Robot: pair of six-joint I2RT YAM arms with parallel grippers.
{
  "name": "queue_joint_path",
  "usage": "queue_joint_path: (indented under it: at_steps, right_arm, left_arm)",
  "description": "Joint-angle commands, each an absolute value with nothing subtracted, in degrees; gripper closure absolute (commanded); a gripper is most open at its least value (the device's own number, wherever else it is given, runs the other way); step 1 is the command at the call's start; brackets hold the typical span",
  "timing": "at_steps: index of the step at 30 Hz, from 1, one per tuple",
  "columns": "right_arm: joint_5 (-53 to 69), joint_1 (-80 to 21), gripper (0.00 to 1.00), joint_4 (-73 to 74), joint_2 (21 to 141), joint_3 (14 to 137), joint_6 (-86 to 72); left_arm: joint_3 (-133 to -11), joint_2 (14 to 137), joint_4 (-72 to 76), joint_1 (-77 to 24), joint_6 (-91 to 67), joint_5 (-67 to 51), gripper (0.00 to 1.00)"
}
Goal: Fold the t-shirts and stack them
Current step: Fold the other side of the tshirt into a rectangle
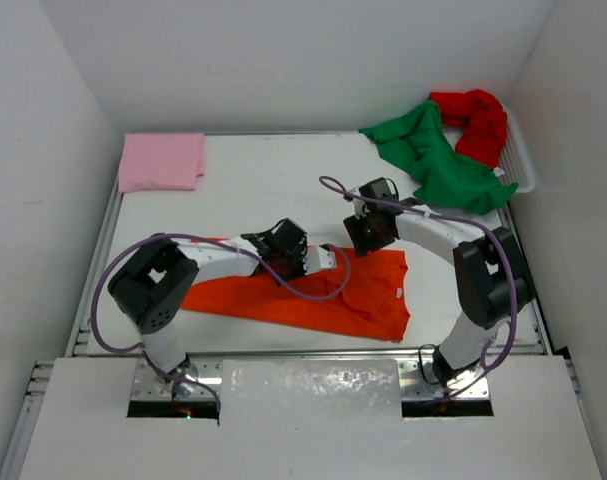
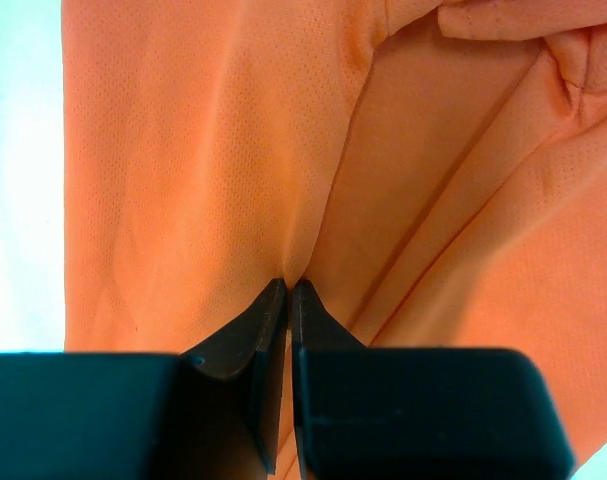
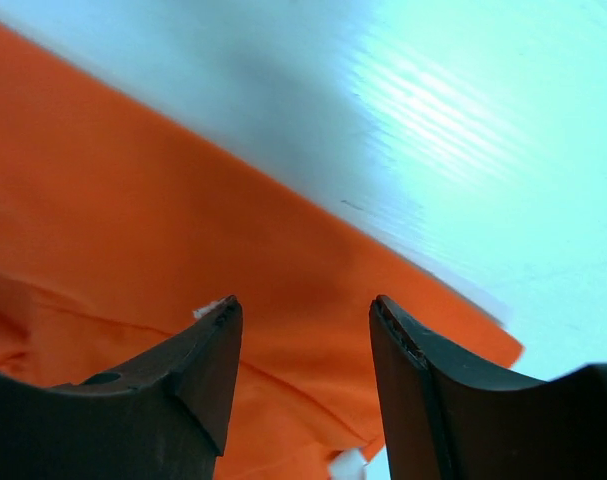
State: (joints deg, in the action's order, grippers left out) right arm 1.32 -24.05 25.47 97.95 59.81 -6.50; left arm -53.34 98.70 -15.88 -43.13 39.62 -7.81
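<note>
The bright orange t-shirt [image 1: 373, 300] lies spread across the near middle of the table. My left gripper [image 1: 299, 264] is shut on a fold of it; in the left wrist view the orange cloth [image 2: 183, 150] puckers into the closed tips of the gripper [image 2: 288, 283]. My right gripper [image 1: 363, 243] stands open just over the shirt's far edge, with orange cloth [image 3: 133, 200] below the spread fingers of the gripper [image 3: 303, 305] and nothing between them. A pink t-shirt [image 1: 161, 161] lies folded at the far left. The green t-shirt [image 1: 433, 160] and red t-shirt [image 1: 475, 122] are heaped at the far right.
A white mesh basket [image 1: 520, 160] sits at the far right under the red and green shirts. White walls close in the table on three sides. A raised rail [image 1: 98, 250] runs along the table's left side.
</note>
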Motion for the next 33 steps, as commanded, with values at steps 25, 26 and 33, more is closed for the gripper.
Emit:
queue_joint_path:
  at_steps: [25, 26, 33]
  right_arm:
    - [-2.9, -21.4, 0.50, 22.1, 106.3, 61.0, -8.4]
    - [-2.1, -21.4, 0.50, 21.8, 105.7, 61.0, -8.4]
    - [-0.3, -21.4, 0.46, 20.0, 94.9, 61.0, -8.9]
  left_arm:
    - [-56.2, 98.8, -26.4, -43.7, 42.8, -15.0, 0.86]
    - [-56.6, 99.1, -26.1, -43.7, 42.3, -14.5, 0.71]
    - [-63.6, 99.2, -25.8, -42.5, 38.7, -8.8, 0.51]
